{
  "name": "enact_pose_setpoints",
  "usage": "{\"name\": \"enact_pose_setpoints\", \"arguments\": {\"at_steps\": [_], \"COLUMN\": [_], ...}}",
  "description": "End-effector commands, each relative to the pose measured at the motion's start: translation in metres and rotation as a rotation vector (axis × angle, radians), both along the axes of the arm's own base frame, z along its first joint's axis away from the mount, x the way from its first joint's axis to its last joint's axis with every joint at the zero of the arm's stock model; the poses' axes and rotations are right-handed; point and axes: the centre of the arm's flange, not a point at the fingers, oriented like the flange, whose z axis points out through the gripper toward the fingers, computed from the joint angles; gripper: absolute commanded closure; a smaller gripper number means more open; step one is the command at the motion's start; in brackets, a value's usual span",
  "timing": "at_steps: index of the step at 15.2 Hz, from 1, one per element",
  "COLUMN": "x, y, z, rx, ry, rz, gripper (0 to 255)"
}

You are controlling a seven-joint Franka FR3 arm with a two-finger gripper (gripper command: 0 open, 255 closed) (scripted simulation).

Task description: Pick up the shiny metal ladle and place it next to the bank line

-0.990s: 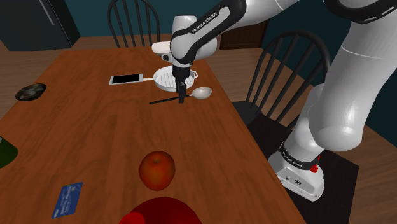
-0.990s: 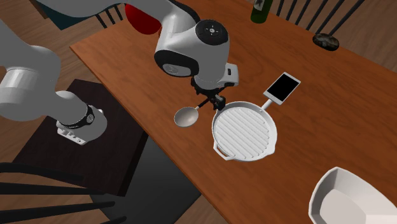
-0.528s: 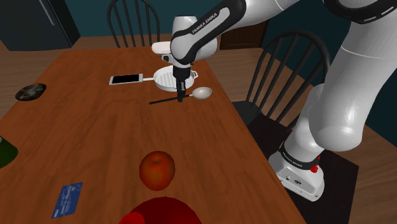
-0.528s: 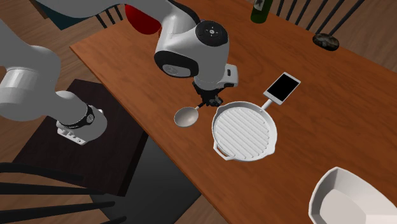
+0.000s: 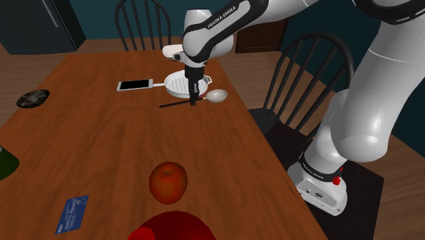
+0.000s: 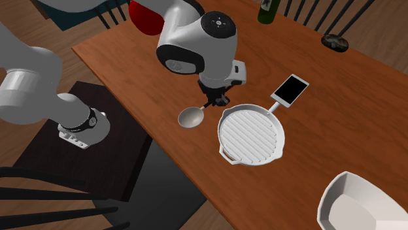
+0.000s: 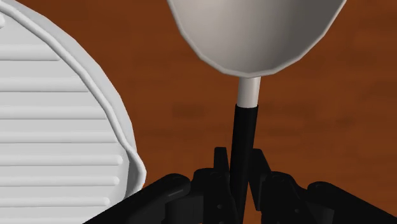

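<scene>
The ladle (image 5: 216,96) has a pale shiny bowl and a thin black handle. It hangs just above the wooden table (image 5: 102,143), close to the edge nearest the stand and beside a white grill pan (image 5: 178,83). My gripper (image 5: 195,102) points straight down and is shut on the black handle. In the wrist view the fingers (image 7: 219,168) clasp the handle of the ladle (image 7: 254,32), whose bowl reaches out ahead of them. From the second exterior view the ladle bowl (image 6: 191,117) juts out from under the gripper (image 6: 212,104). A dark round coil (image 5: 33,98) lies far across the table.
A phone (image 5: 135,84) lies by the ridged grill pan (image 6: 252,136). Nearer the camera in the shoulder view sit an apple (image 5: 168,182), a red bowl (image 5: 174,228), a blue card (image 5: 71,212) and a green bottle (image 5: 5,163). A white dish (image 6: 359,202) and dark chairs (image 5: 310,75) border the table.
The fingers closed on the ladle's handle. The hand has since risen a little, and the ladle has come up with it.
</scene>
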Motion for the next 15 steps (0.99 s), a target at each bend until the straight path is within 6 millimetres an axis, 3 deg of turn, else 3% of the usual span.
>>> {"name": "enact_pose_setpoints", "arguments": {"at_steps": [1,15], "x": [0.0,0.0], "y": [0.001,0.001], "z": [0.009,0.083], "rx": [0.0,0.0], "ry": [0.0,0.0], "rz": [0.0,0.0], "gripper": [255,255]}}
